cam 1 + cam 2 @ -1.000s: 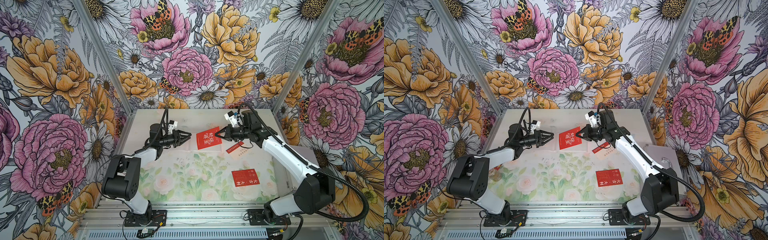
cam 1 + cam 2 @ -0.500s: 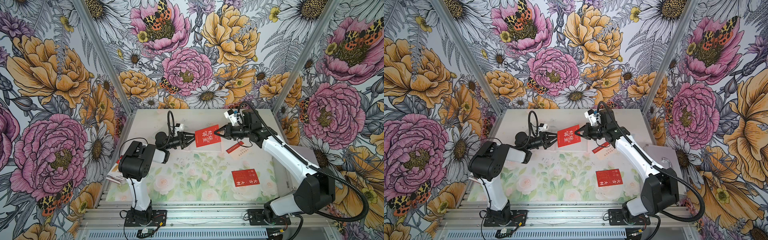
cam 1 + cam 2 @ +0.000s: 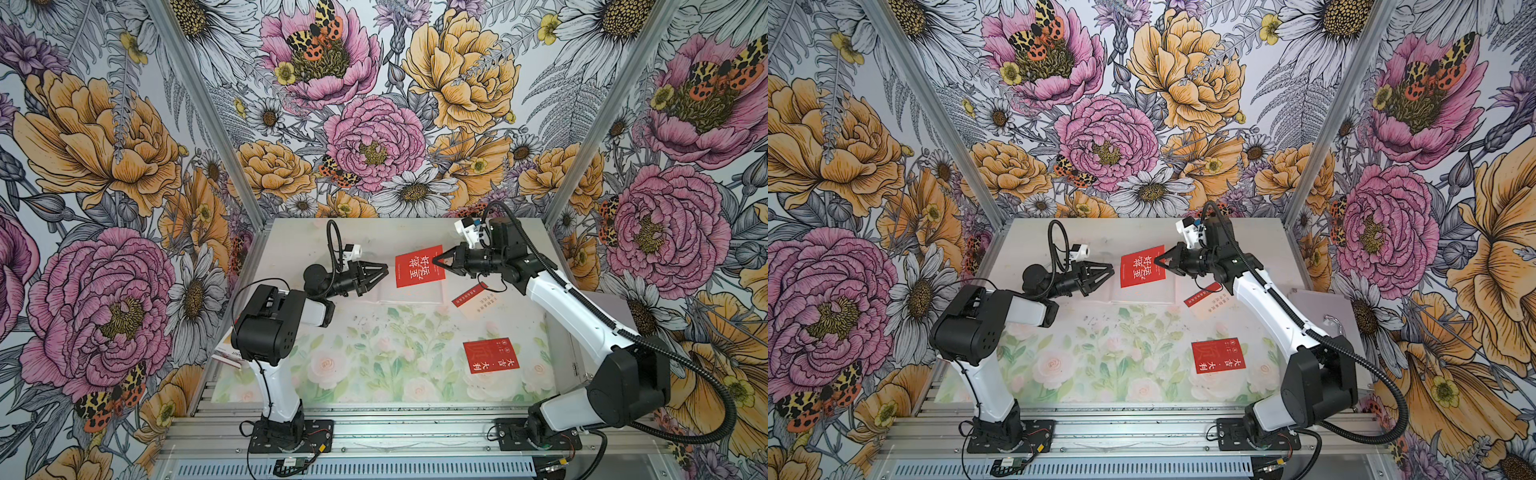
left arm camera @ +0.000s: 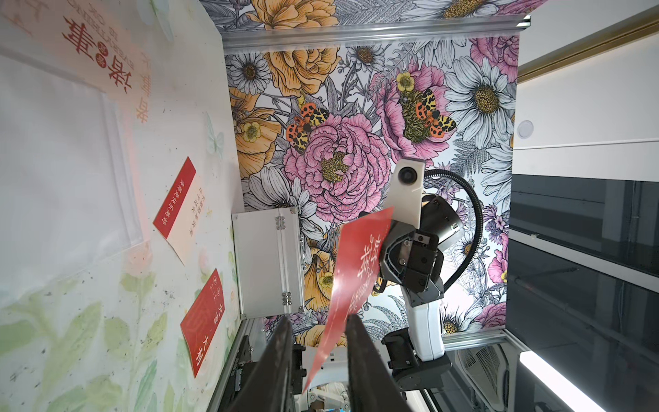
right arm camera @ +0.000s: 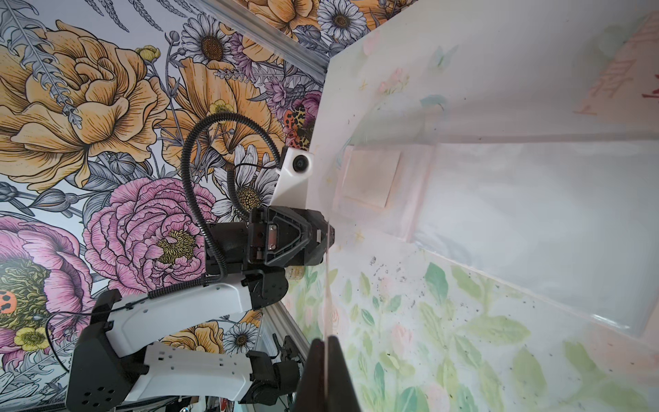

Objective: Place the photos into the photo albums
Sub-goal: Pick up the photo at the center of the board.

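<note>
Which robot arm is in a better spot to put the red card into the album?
Probably right. The right claw is shut on the red card, held above the open photo album. The left claw is open at the card's other edge, gripping nothing.

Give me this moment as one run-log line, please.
right gripper: shut on red rectangular card | left gripper: open, near card's edge | pale pink album: lying open

Robot lab booth, floral-print walls (image 3: 374, 124), aluminium frame rails (image 3: 415, 432), two bolted arms (image 3: 276, 386)
</note>
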`<state>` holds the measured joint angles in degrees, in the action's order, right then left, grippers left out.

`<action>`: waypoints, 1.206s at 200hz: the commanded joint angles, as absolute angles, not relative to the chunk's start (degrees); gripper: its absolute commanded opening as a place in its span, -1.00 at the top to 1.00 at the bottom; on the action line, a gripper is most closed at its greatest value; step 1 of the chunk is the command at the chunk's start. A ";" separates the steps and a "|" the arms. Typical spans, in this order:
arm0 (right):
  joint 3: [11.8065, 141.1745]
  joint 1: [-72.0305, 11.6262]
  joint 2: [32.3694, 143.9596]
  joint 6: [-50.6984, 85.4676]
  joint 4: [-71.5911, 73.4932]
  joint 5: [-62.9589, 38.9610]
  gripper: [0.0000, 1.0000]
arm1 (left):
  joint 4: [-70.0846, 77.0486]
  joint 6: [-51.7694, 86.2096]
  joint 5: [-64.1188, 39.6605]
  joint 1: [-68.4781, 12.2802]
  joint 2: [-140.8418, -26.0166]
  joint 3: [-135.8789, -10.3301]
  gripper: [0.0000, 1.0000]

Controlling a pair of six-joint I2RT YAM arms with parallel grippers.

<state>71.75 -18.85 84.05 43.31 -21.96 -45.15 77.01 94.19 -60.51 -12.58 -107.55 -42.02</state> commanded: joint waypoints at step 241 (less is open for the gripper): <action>69.08 -19.34 86.81 44.12 -19.54 -41.06 0.64 | -13.36 34.72 -52.26 -0.92 -84.96 -63.28 1.00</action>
<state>69.38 -19.79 86.30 44.12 -20.49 -42.81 3.44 45.41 -53.91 -3.99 -83.74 -63.88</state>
